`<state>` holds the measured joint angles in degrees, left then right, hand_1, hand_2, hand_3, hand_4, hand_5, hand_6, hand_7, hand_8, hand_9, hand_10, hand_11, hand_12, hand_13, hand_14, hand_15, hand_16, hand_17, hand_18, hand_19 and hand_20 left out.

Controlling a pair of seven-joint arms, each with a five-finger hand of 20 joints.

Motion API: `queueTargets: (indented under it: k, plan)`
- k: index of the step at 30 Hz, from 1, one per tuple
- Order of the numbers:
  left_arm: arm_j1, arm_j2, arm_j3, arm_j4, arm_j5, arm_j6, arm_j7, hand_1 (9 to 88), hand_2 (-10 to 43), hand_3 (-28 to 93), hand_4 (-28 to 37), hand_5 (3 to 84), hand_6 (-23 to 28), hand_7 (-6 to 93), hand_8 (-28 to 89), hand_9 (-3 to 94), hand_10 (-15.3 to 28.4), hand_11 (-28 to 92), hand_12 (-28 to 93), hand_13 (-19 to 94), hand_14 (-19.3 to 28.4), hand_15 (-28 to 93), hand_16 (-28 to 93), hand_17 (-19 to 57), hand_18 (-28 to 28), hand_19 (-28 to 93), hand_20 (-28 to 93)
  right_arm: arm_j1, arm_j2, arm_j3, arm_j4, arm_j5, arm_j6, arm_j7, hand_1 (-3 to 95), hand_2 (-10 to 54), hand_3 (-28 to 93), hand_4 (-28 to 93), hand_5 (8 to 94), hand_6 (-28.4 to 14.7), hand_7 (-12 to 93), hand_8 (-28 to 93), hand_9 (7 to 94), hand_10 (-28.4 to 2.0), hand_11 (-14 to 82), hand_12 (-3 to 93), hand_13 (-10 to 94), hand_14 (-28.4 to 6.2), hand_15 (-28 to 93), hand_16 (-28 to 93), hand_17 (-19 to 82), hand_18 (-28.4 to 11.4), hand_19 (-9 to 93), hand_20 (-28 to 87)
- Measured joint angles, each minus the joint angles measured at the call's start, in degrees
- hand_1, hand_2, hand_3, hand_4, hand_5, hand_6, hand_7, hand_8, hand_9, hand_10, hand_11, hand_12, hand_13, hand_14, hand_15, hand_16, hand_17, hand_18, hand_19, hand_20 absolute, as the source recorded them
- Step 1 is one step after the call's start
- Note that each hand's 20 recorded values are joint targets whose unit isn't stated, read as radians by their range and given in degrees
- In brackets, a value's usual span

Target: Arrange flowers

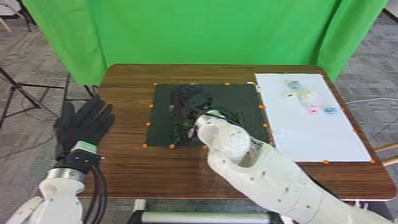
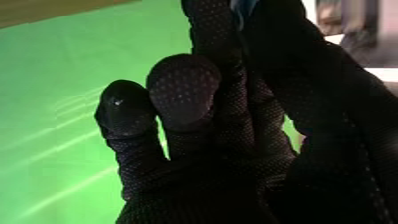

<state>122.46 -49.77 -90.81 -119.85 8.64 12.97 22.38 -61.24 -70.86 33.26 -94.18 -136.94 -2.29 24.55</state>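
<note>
Prob. early days, imo: several small flowers lie loose on the white sheet, over by the desk's far right corner, w/ no bunch made of them. From the far end there's a blue one, a pale yellow one w/ a whitish one beside it, then a pink one and another blue one nr the right edge. So those are to do, and the one in hand needs placing too. Whether anything is already set up on the black mat, mid-desk, I can't tell — dark glove on dark mat, and the arm covers part of it.

The right robot hand is pinching: thumb and a finger close on a small blue thing, prob. a flower or its stem, at the tips; the other fingers stand up alongside, a bit bent. Its arm slants in across the near edge, nr the right corner, elbow bent, reaching w/ the hand over the mat's far part, approx. halfway btwn the desk's left and right edges.

The left robot hand is idle — palm flat, fingers spread and pointing to the far edge, nothing held, just off the desk's left edge.
</note>
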Motion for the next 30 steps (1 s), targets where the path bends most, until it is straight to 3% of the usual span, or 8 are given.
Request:
queueTargets:
  k: [9, 17, 20, 23, 26, 30]
  plan:
    - [-1.44, 0.06, 1.17, 0.55, 0.81, -0.06, -1.95, 28.2, 14.0, 70, -28.3, 40.6, 5.4, 18.8, -12, 33.5, 12.1, 20, 7, 23, 12.1, 33, -11, -4.6, 9.4, 30, 6, -0.75, -2.61, -1.71, 2.07, -2.14, -1.35, 1.90, 55.9, -9.5, 72, -28, 69.8, -2.5, 32, 5, 83.4, -9.5, 10.7, 40.9, 74, -8.2, 66, 34, 43, -22.8, 93, 42]
    - [-1.40, -0.03, 1.11, 0.54, 0.81, -0.05, -2.13, 28.3, 14.0, 70, -28.3, 39.8, 5.4, 19.0, -12, 33.4, 12.1, 20, 7, 23, 12.2, 33, -11, -4.9, 9.8, 30, 7, -1.70, -3.51, -1.72, 1.19, -2.16, -4.16, 3.50, 55.4, -9.5, 70, -28, 66.7, -3.1, 27, 4, 80.4, -9.9, 9.2, 38.4, 73, -7.9, 64, 37, 41, -22.9, 93, 41]
    - [-1.45, -0.08, 1.09, 0.54, 0.87, 0.08, -2.42, 28.2, 13.9, 70, -28.3, 38.8, 5.5, 19.3, -12, 32.4, 11.8, 20, 7, 21, 11.8, 32, -11, -5.0, 9.9, 31, 7, -2.08, -3.67, -1.81, 1.01, -3.36, -5.57, 3.16, 53.8, -9.5, 73, -28, 65.6, -3.3, 26, 3, 76.1, -10.8, 13.1, 33.3, 71, -8.2, 64, 39, 41, -23.0, 92, 41]
    - [-1.53, -0.29, 0.91, 0.51, 1.80, 0.42, -3.46, 28.3, 13.9, 70, -28.3, 38.5, 5.5, 19.6, -12, 32.0, 11.8, 20, 7, 21, 11.6, 32, -11, -5.2, 10.0, 31, 7, -2.43, -3.76, -2.47, 1.29, -7.32, -5.60, 2.81, 53.2, -9.5, 73, -28, 64.9, -3.3, 25, 2, 75.0, -11.2, 13.8, 32.3, 71, -8.1, 64, 39, 41, -23.0, 92, 41]
    - [-1.27, -0.41, 0.66, 0.15, 2.41, 0.66, -3.77, 28.2, 13.9, 71, -28.3, 36.6, 6.0, 19.7, -12, 29.8, 11.3, 20, 7, 18, 10.7, 31, -12, -5.3, 9.9, 31, 7, -2.78, -3.71, -3.28, 1.33, -9.90, -4.78, 3.10, 52.2, -9.5, 76, -28, 63.5, -2.7, 26, -10, 71.6, -12.4, 18.0, 27.0, 70, -7.7, 63, 41, 41, -23.1, 92, 41]
    - [-1.03, -0.49, 0.65, -0.15, 2.74, 1.63, -3.85, 28.2, 13.5, 71, -28.3, 34.4, 6.0, 20.2, -12, 27.4, 10.9, 20, 7, 15, 10.4, 31, -11, -5.8, 10.3, 32, 7, -3.39, -3.72, -3.38, 1.31, -9.53, -3.97, 3.35, 54.1, -9.5, 74, -28, 61.9, -2.8, 24, -13, 68.7, -13.4, 20.9, 22.3, 69, -6.4, 61, 43, 40, -23.5, 91, 42]
